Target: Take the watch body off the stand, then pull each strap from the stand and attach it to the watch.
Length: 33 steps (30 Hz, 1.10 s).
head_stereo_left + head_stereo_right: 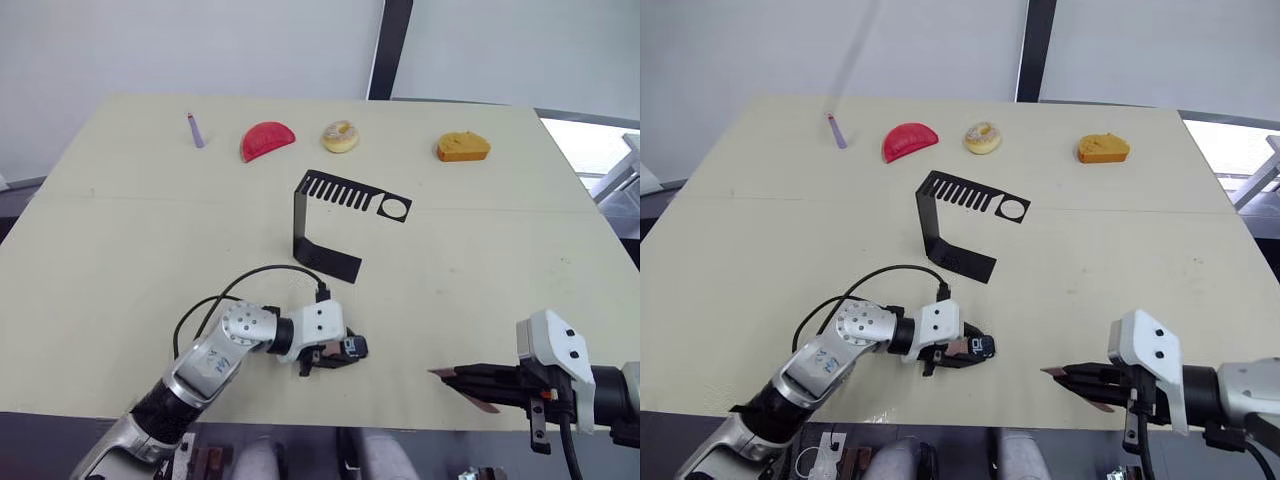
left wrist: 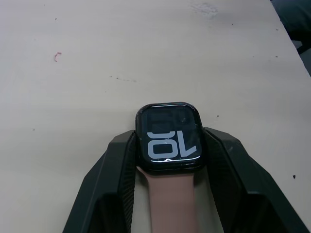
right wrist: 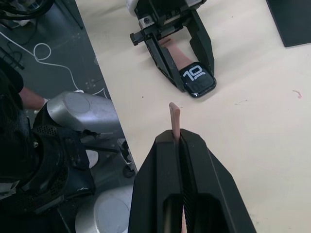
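Left end effector [image 1: 335,352] is pinching the watch body [image 2: 168,137], one strap attached. Right end effector [image 1: 462,382] is clamping the second strap [image 3: 174,119], tip pointing toward the watch at 9 o'clock.

Purple stick [image 1: 196,130], perhaps toy foods [image 1: 340,136].

Left gripper [image 1: 345,352] low on table [image 1: 120,240], fingers clamping watch body [image 2: 168,137]; right gripper [image 1: 455,376] pinching strap [image 3: 174,118] (pink tip protruding), near table's front edge.

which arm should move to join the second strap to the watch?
Right. Its end effector is shut on the loose strap; the left end effector clamps the watch body on the table, one strap attached.
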Each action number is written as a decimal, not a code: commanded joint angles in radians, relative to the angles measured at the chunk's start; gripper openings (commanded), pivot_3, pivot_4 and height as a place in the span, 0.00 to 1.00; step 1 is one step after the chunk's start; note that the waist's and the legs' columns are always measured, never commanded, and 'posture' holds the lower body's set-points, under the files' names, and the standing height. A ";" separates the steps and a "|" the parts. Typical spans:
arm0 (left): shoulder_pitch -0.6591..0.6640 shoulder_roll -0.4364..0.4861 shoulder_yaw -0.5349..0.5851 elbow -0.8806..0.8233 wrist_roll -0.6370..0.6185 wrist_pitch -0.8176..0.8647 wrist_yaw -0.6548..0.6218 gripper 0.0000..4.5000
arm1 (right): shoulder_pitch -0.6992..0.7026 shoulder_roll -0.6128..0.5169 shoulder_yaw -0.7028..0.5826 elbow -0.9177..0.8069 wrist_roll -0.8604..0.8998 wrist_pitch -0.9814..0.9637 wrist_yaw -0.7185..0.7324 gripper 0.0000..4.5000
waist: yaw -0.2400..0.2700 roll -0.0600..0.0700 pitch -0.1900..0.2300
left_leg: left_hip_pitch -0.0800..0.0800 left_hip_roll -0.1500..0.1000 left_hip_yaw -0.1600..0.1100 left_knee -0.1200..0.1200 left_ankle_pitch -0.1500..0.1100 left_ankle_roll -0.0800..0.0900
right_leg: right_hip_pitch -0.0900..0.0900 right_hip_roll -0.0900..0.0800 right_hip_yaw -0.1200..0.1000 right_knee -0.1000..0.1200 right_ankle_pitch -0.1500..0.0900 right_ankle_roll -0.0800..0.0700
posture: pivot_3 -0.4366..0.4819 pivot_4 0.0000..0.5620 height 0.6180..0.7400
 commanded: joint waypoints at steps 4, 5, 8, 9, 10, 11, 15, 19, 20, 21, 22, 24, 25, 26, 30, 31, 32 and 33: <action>-0.101 -0.036 0.159 0.062 -0.300 0.293 -0.144 0.36 | -0.114 0.019 0.111 -0.037 -0.131 -0.098 -0.080 0.00 | 0.000 0.000 0.000 | 0.000 0.000 0.000 0.003 0.000 0.000 | 0.000 0.000 0.000 0.003 0.000 0.000 | 0.48 0.27 0.98; -0.119 -0.037 0.177 0.078 -0.337 0.329 -0.164 0.36 | -0.132 0.021 0.135 -0.034 -0.157 -0.112 -0.090 0.00 | -0.001 0.000 0.000 | 0.000 0.000 0.000 0.003 0.000 0.000 | 0.000 0.000 0.000 0.003 0.000 0.000 | 0.48 0.27 0.98; -0.210 -0.034 0.224 0.193 -0.430 0.459 -0.217 0.36 | -0.219 0.015 0.256 -0.041 -0.307 -0.195 -0.145 0.00 | -0.001 0.000 0.000 | 0.000 -0.001 0.000 0.004 0.000 -0.001 | -0.001 0.000 0.000 0.004 0.000 -0.001 | 0.48 0.27 0.98; -0.240 -0.030 0.230 0.230 -0.451 0.502 -0.230 0.36 | -0.246 0.013 0.301 -0.042 -0.364 -0.225 -0.161 0.00 | -0.001 0.000 0.000 | 0.000 -0.001 0.000 0.004 0.000 -0.001 | -0.001 0.000 0.000 0.004 0.000 -0.001 | 0.48 0.27 0.98; -0.263 -0.027 0.230 0.259 -0.461 0.529 -0.237 0.36 | -0.270 0.011 0.344 -0.039 -0.418 -0.248 -0.176 0.00 | -0.002 0.000 0.000 | 0.000 -0.001 0.000 0.004 0.000 -0.001 | -0.001 0.000 0.000 0.005 0.000 -0.001 | 0.48 0.27 0.98; -0.277 -0.025 0.228 0.277 -0.466 0.541 -0.242 0.36 | -0.286 0.013 0.373 -0.035 -0.453 -0.262 -0.185 0.00 | -0.002 0.000 0.000 | -0.001 -0.001 0.000 0.005 0.000 -0.001 | -0.002 0.000 0.000 0.004 -0.001 -0.001 | 0.48 0.27 0.98; -0.336 -0.046 0.258 0.351 -0.502 0.620 -0.227 0.36 | -0.346 0.017 0.489 -0.010 -0.609 -0.328 -0.213 0.00 | 0.000 0.000 0.000 | -0.002 -0.001 0.000 0.006 0.000 -0.001 | -0.004 0.000 0.000 0.006 -0.001 0.000 | 0.48 0.27 0.98; -0.326 -0.050 0.236 0.350 -0.503 0.635 -0.216 0.36 | -0.394 0.039 0.556 0.013 -0.712 -0.362 -0.239 0.00 | -0.001 0.000 0.000 | -0.004 -0.001 0.000 0.010 0.000 -0.001 | -0.005 0.000 0.000 0.008 -0.001 -0.001 | 0.48 0.27 0.98; -0.324 -0.054 0.242 0.353 -0.508 0.643 -0.210 0.36 | -0.402 0.045 0.566 0.017 -0.724 -0.365 -0.237 0.00 | -0.001 0.000 0.000 | -0.004 -0.001 0.000 0.011 0.000 -0.001 | -0.005 0.000 0.000 0.009 -0.001 -0.001 | 0.48 0.27 0.98; -0.324 -0.060 0.251 0.356 -0.518 0.661 -0.203 0.36 | -0.408 0.052 0.576 0.018 -0.734 -0.365 -0.234 0.00 | -0.001 0.000 0.000 | -0.004 -0.001 0.001 0.011 0.000 -0.002 | -0.005 0.000 0.000 0.010 -0.001 -0.001 | 0.48 0.27 0.98; -0.325 -0.066 0.262 0.357 -0.527 0.674 -0.194 0.36 | -0.413 0.058 0.586 0.019 -0.743 -0.366 -0.231 0.00 | -0.001 0.000 0.000 | -0.004 -0.001 0.000 0.012 0.000 -0.002 | -0.005 0.000 0.000 0.012 -0.002 -0.002 | 0.48 0.27 0.98; -0.325 -0.072 0.273 0.357 -0.536 0.689 -0.182 0.36 | -0.418 0.069 0.597 0.020 -0.757 -0.365 -0.226 0.00 | -0.001 0.000 0.000 | -0.004 -0.001 0.000 0.013 -0.001 -0.002 | -0.005 0.000 0.000 0.012 -0.002 -0.002 | 0.48 0.27 0.98; -0.324 -0.080 0.282 0.356 -0.542 0.700 -0.171 0.36 | -0.420 0.076 0.607 0.021 -0.764 -0.368 -0.224 0.00 | -0.001 0.000 0.000 | -0.004 -0.001 0.000 0.013 -0.001 -0.002 | -0.005 0.000 0.000 0.013 -0.002 -0.002 | 0.48 0.27 0.98; -0.323 -0.086 0.288 0.354 -0.546 0.706 -0.162 0.36 | -0.422 0.082 0.616 0.021 -0.771 -0.369 -0.224 0.00 | -0.001 0.000 0.000 | -0.004 -0.001 0.000 0.014 -0.001 -0.002 | -0.005 0.000 0.000 0.013 -0.002 -0.002 | 0.48 0.27 0.98; -0.313 -0.100 0.288 0.351 -0.547 0.700 -0.140 0.36 | -0.433 0.101 0.641 0.024 -0.789 -0.373 -0.214 0.00 | -0.001 0.000 0.000 | -0.003 0.000 0.000 0.014 -0.001 -0.002 | -0.005 0.000 0.000 0.014 -0.002 -0.002 | 0.48 0.27 0.98; -0.311 -0.101 0.288 0.352 -0.547 0.698 -0.136 0.36 | -0.436 0.105 0.642 0.024 -0.790 -0.370 -0.213 0.00 | -0.001 0.000 0.000 | -0.003 -0.001 0.000 0.014 -0.001 -0.002 | -0.005 0.000 0.000 0.014 -0.002 -0.002 | 0.48 0.27 0.98; -0.311 -0.102 0.288 0.352 -0.548 0.697 -0.133 0.36 | -0.438 0.107 0.642 0.025 -0.791 -0.370 -0.211 0.00 | -0.001 0.000 0.000 | -0.003 -0.001 0.000 0.014 -0.001 -0.002 | -0.005 0.000 0.000 0.014 -0.002 -0.002 | 0.48 0.27 0.98; -0.310 -0.102 0.289 0.351 -0.549 0.698 -0.130 0.36 | -0.439 0.108 0.641 0.025 -0.792 -0.369 -0.209 0.00 | -0.001 0.000 0.000 | -0.003 -0.001 0.000 0.014 -0.001 -0.002 | -0.005 0.000 0.000 0.014 -0.002 -0.002 | 0.48 0.27 0.98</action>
